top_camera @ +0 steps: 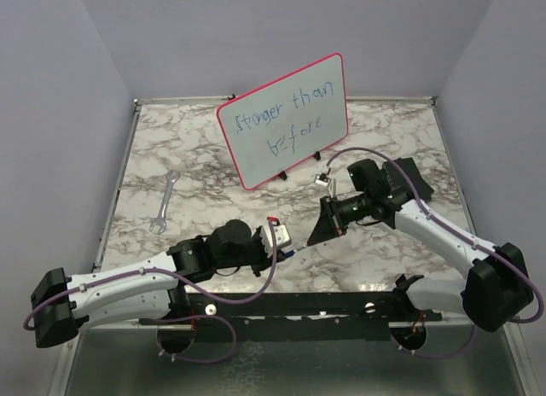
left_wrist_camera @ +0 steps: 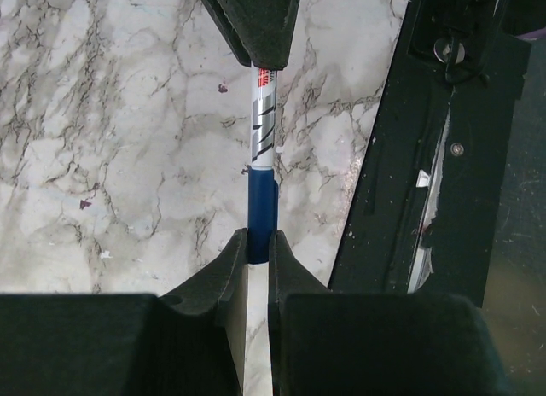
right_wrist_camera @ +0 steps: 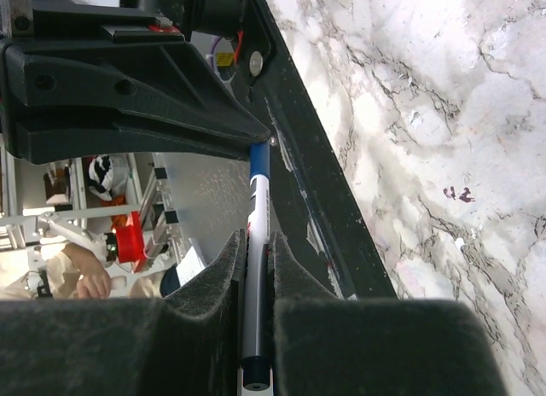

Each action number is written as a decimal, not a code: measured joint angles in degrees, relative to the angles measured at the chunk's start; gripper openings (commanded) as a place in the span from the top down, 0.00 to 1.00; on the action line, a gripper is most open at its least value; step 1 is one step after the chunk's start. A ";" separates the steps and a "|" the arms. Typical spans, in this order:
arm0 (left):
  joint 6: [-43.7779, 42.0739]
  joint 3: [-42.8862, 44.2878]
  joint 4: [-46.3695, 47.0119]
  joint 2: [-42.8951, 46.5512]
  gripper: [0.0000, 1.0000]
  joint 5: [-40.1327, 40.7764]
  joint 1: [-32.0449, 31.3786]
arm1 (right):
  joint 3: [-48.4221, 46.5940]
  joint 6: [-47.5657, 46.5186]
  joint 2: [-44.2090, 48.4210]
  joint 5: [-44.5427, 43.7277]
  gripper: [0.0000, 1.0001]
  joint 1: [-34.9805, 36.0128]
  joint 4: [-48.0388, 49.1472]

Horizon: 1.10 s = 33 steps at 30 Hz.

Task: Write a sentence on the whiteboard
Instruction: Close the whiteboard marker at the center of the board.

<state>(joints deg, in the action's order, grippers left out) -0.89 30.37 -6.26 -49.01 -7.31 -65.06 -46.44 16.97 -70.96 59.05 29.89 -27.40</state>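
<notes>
whiteboard (top_camera: 328, 80) upright far centre, sentence (top_camera: 288, 113) "stronger than before" on it. marker (left_wrist_camera: 263, 148) near centre: left gripper (left_wrist_camera: 258, 242) pinched on blue cap (left_wrist_camera: 261, 208), right gripper (right_wrist_camera: 256, 247) pinched on barrel (right_wrist_camera: 257, 204). marker likely light, stiff, slick; hold barrel mid-length.

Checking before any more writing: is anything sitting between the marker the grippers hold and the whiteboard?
Nothing visible does. Bare marble tabletop lies between the marker, clamped by the left gripper and right gripper, and the whiteboard. A small grey object and a wrench sit off that line.
</notes>
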 measured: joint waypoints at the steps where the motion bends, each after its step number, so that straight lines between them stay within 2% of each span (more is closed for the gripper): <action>1: 0.42 -0.17 -0.11 -0.13 1.00 0.00 -0.13 | 0.00 0.07 -0.09 -0.42 0.99 0.44 0.15; 12: 2.34 -1.29 -0.76 -2.05 1.00 0.07 -0.17 | -0.13 1.62 -0.98 -6.51 0.99 5.03 1.55; 18: 3.34 -1.84 2.69 -6.80 1.00 0.98 -0.33 | -4.48 -0.20 -3.17 -14.01 0.99 7.54 -4.35; 22: 3.98 -3.54 7.91 -9.88 1.00 2.97 -0.87 | -7.52 -1.66 -4.85 -19.69 0.99 9.20 -8.81; 25: 4.96 -6.32 15.30 -12.85 1.00 4.55 -1.53 | -9.03 -2.29 -6.14 -23.52 0.99 10.29 -11.32; 33: 5.88 -10.64 28.63 -20.04 1.00 7.26 -2.60 | -11.69 -1.36 -9.81 -31.91 0.99 13.75 -14.78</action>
<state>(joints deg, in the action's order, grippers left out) 4.99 19.73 22.37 -69.06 -0.05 -67.66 -58.13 15.62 -80.77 27.14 43.64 -42.17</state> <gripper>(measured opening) 0.112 0.106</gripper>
